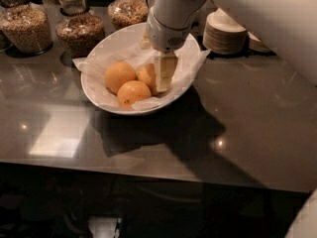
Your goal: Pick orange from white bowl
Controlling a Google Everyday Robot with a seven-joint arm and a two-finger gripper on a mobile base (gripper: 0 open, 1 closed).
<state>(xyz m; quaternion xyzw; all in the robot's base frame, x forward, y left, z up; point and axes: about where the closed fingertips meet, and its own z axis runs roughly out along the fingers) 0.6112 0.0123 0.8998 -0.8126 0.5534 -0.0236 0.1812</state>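
The white bowl, wide and lined with crumpled white paper, sits on the dark counter and holds three oranges. My gripper reaches straight down into the bowl's right half, right against the paler orange, whose right side it hides. Two deeper-orange fruits lie to the left of it, one further back and one at the front. The arm's white wrist hangs directly above the bowl.
Glass jars of grain stand behind the bowl at the left. A stack of small white plates stands at the back right. The counter's front edge runs across the lower part of the view.
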